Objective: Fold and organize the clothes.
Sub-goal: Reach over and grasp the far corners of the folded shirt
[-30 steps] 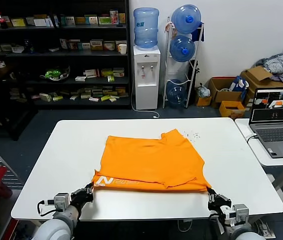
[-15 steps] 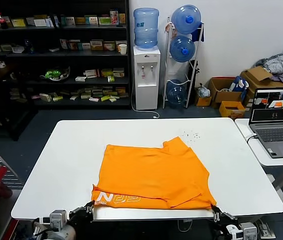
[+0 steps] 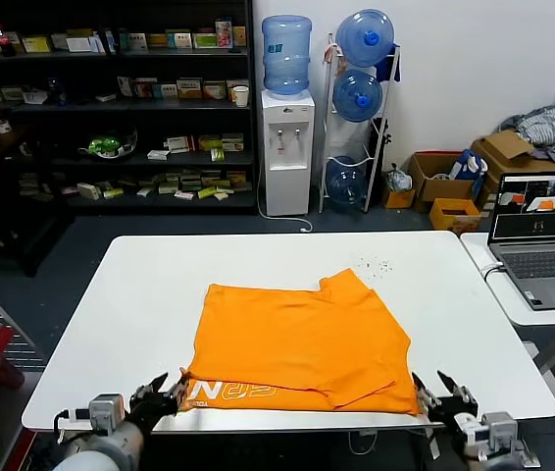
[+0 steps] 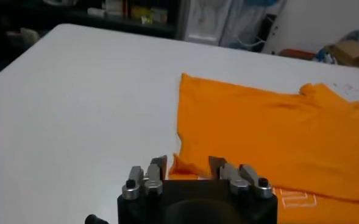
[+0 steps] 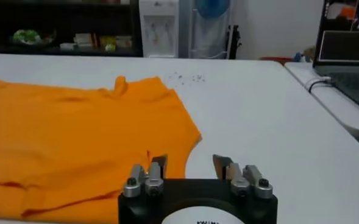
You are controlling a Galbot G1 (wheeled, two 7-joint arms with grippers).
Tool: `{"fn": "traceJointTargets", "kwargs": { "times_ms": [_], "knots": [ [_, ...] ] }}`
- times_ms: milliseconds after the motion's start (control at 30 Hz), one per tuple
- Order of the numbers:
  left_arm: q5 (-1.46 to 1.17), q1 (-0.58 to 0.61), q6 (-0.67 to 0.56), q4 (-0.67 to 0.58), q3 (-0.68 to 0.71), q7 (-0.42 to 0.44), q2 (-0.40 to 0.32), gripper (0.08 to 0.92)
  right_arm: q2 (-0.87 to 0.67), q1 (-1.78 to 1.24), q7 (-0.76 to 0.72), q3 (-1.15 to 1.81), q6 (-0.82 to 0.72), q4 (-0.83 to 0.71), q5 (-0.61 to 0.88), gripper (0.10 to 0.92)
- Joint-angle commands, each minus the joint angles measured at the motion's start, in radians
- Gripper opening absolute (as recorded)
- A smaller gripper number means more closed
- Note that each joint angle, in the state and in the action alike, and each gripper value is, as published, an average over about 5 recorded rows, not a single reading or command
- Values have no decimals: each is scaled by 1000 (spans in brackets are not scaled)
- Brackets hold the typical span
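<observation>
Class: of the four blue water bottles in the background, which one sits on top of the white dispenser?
The upright bottle on the white dispenser; the other three lie in the rack beside it.

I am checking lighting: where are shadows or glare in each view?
Head view: the table is evenly lit, the shirt shows no glare, the shelves are dark. Left wrist view: the table is bright, no hard shadows. Right wrist view: the laptop screen glows.

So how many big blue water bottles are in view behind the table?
4: one on the white dispenser, and three on the wire rack beside it, at the top, middle and bottom. Others may be hidden.
</observation>
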Motion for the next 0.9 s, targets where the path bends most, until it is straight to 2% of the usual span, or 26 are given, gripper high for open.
{"fn": "traceJointTargets", "kwargs": {
  "times_ms": [33,167,300,433,667,900],
  "knots": [
    [103,-338,-132,276,43,196,-124,615,50,449,6,-122,-14,-220,56,701],
    [111,-552,-141,517,115,286,-222,728,127,714,13,-278,-33,-447,81,799],
    [74,-675,-101,652,188,360,-248,809,183,881,0,-384,-55,-631,82,821],
    [39,-732,-52,715,239,371,-256,822,227,947,-25,-426,-81,-739,78,822],
    [33,-770,10,824,276,366,-288,823,294,974,-59,-443,-105,-832,50,823],
    [38,-787,30,843,307,365,-305,823,332,988,-67,-460,-125,-873,28,823]
  ]
}}
